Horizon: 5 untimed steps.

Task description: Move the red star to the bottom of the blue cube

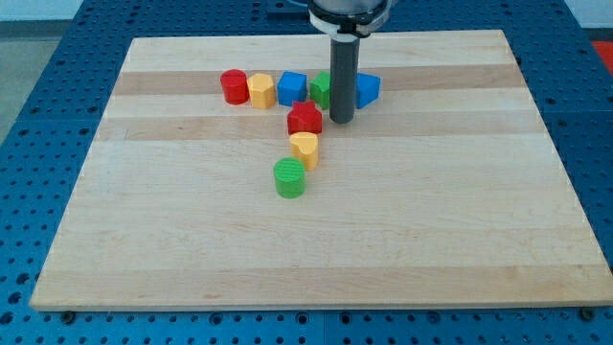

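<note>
The red star lies near the board's upper middle, just below and slightly right of the blue cube. The two nearly touch. My tip is down on the board just to the right of the red star, close to it. The rod partly hides a green block behind it.
A row along the view's top holds a red cylinder, a yellow block, the blue cube, the green block and a blue triangle. A yellow heart and a green cylinder lie below the red star.
</note>
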### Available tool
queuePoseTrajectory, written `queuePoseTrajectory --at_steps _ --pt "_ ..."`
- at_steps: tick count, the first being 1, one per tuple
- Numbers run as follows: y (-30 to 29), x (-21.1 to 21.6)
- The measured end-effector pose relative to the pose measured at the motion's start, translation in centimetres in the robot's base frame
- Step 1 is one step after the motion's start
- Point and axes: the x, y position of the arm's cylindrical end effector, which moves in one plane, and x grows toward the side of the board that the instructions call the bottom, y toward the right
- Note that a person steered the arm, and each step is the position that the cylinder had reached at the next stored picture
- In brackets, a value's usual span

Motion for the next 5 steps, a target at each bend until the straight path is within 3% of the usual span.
queuePoseTrajectory --at_steps 2,3,4,5 --pt "-0.5 0.0" --pt "-1.2 3.3" --pt "-1.5 4.0" --pt "-4.6 3.3"
